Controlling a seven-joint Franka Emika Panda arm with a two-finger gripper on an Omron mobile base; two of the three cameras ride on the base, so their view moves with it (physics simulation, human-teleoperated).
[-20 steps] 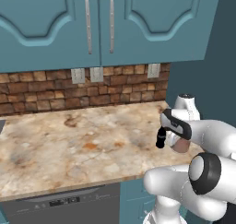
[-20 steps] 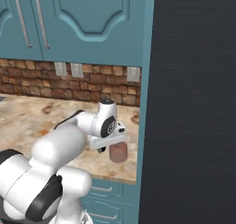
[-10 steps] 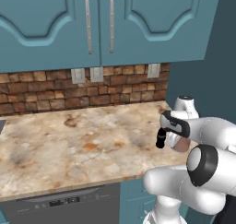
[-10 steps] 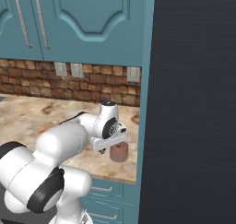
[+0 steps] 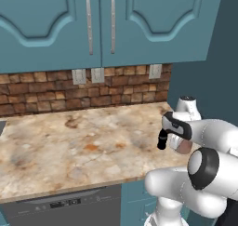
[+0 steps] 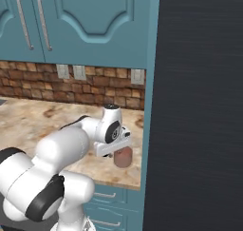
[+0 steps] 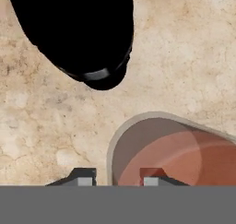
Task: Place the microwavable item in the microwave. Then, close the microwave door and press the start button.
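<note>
The microwavable item [image 6: 123, 157], a squat reddish-brown lump, sits on the marble counter [image 5: 69, 146] near its right end, and its top [image 5: 184, 147] peeks out beside the hand. My gripper [image 6: 118, 148] reaches down onto it. In the hand view the item [image 7: 184, 158] lies at the lower right, and its near edge stands between the two fingertips [image 7: 85, 177] of the gripper [image 7: 118, 177], which still stand open astride it. The microwave and the microwave door are out of view.
A slim black bottle [image 7: 78, 29] stands on the counter just beyond the item. A tall black fridge door [image 6: 199, 106] rises right beside the counter's end. Blue cabinets [image 5: 102, 25] hang above a brick backsplash [image 5: 56, 90].
The hand has sunk a little onto the item, and the jaws still stand open astride its edge. The item has stayed on the counter.
</note>
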